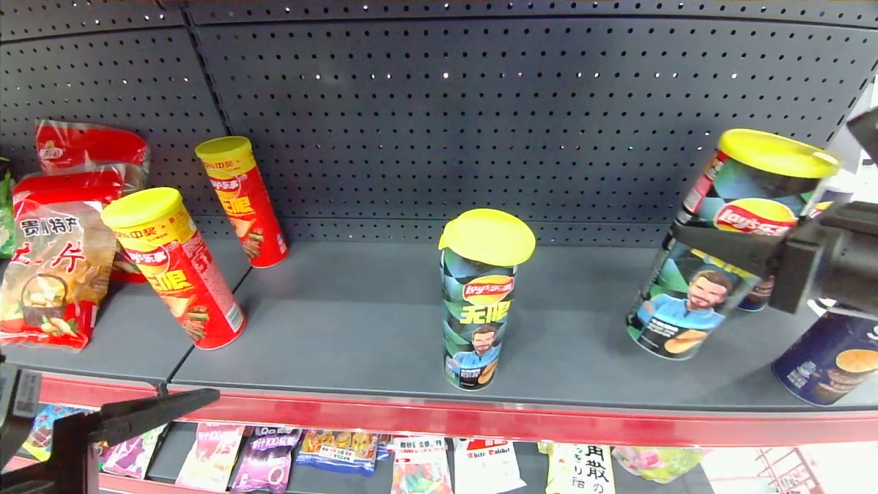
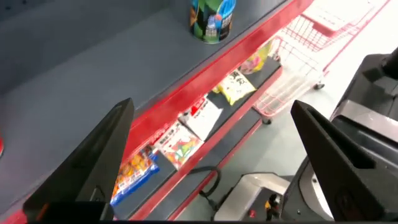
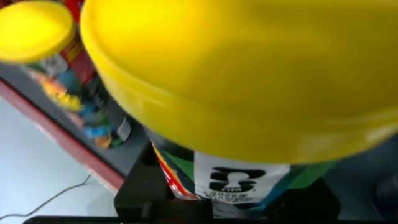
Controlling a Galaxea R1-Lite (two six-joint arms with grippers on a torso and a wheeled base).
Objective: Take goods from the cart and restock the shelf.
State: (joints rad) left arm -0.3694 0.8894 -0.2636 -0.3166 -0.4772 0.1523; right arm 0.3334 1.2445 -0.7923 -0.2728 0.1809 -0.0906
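A green chip can [image 1: 727, 206] with a yellow lid leans tilted over the right part of the grey shelf deck [image 1: 357, 322]. My right gripper [image 1: 717, 230] is shut on its upper half, and I cannot tell if its base touches the deck. In the right wrist view, its lid [image 3: 249, 68] looms close above the can body [image 3: 239, 183]. A matching green can [image 1: 480, 302] stands upright mid-shelf, also seen as the green can [image 2: 212, 18] from the left wrist. My left gripper [image 2: 211, 109] hangs open and holds nothing below the shelf's red front edge [image 1: 439, 415]; one finger [image 1: 164, 406] shows.
Two red chip cans [image 1: 178, 267] [image 1: 243, 199] and red snack bags [image 1: 55, 274] occupy the shelf's left. Blue cans [image 1: 830, 357] stand at the far right. Packets [image 1: 336, 453] fill the lower shelf. A red wire cart [image 2: 298, 56] stands beyond the shelf.
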